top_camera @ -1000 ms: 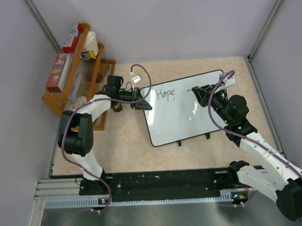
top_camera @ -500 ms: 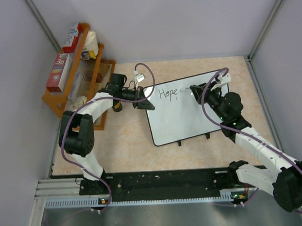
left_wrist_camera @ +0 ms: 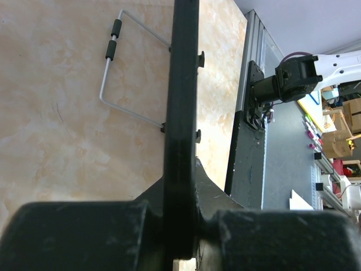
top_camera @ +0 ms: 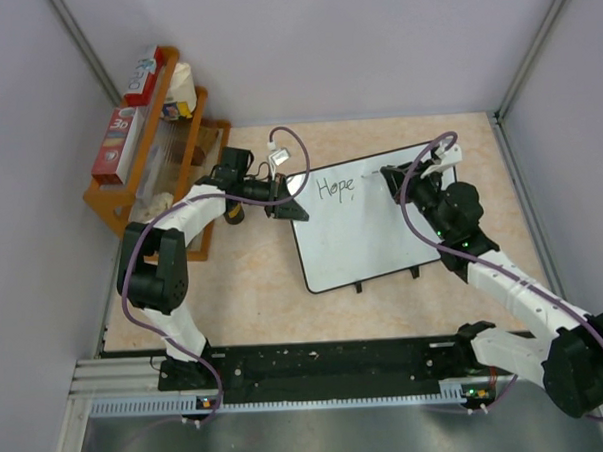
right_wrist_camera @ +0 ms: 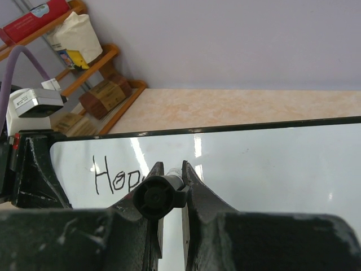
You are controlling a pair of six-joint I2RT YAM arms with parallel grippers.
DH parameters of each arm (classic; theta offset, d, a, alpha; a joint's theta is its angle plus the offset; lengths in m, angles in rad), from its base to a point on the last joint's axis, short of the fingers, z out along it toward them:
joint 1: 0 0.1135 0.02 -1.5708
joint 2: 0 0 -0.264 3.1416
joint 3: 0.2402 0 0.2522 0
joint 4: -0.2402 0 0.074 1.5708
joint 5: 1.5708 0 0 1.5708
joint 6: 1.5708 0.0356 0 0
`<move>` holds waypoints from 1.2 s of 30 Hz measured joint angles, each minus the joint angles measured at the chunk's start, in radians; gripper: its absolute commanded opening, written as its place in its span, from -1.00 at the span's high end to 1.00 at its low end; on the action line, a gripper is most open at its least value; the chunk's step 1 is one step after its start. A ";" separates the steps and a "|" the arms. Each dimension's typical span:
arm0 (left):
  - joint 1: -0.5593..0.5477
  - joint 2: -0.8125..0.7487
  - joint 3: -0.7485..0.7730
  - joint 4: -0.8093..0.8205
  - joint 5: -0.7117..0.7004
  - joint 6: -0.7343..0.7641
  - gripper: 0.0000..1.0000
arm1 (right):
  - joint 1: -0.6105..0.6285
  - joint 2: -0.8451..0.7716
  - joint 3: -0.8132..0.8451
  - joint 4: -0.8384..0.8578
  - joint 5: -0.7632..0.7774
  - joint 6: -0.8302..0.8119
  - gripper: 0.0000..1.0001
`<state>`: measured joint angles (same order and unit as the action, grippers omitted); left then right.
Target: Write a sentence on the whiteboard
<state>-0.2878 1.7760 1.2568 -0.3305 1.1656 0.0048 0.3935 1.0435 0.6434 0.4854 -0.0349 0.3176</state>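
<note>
The whiteboard (top_camera: 367, 233) stands propped up on the table, its black rim (left_wrist_camera: 183, 101) seen edge-on in the left wrist view. One word of the sentence (top_camera: 332, 188), "Hope", stands near its upper left corner and shows partly (right_wrist_camera: 113, 179) in the right wrist view. My left gripper (top_camera: 290, 202) (left_wrist_camera: 181, 195) is shut on the board's left rim. A black marker (right_wrist_camera: 158, 195) is clamped in my right gripper (top_camera: 389, 175) (right_wrist_camera: 169, 167), which hovers in front of the board's upper middle, right of the word. The marker's tip is hidden behind its body.
A wooden shelf (top_camera: 148, 143) with boxes and packets stands at the far left. The board's wire stand (left_wrist_camera: 121, 68) rests folded out on the tabletop. The black base rail (top_camera: 318, 365) runs along the near edge.
The board and my left gripper shifted slightly right. My right gripper with the marker moved a little left.
</note>
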 measured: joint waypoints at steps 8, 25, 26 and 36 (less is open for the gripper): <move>0.000 0.000 0.000 -0.008 -0.003 -0.001 1.00 | 0.000 0.009 0.000 0.000 0.009 0.008 1.00; 0.000 0.000 0.000 -0.013 -0.006 -0.001 1.00 | 0.000 -0.024 -0.035 -0.017 0.006 0.020 1.00; 0.000 0.000 0.000 -0.013 -0.006 -0.001 1.00 | 0.000 -0.028 -0.040 -0.018 0.006 0.019 1.00; 0.000 0.000 0.000 -0.013 -0.006 0.000 1.00 | 0.000 -0.042 -0.048 -0.031 0.004 0.027 1.00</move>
<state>-0.2878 1.7756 1.2568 -0.3439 1.1591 0.0044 0.3931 1.0019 0.5953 0.4549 -0.0307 0.3447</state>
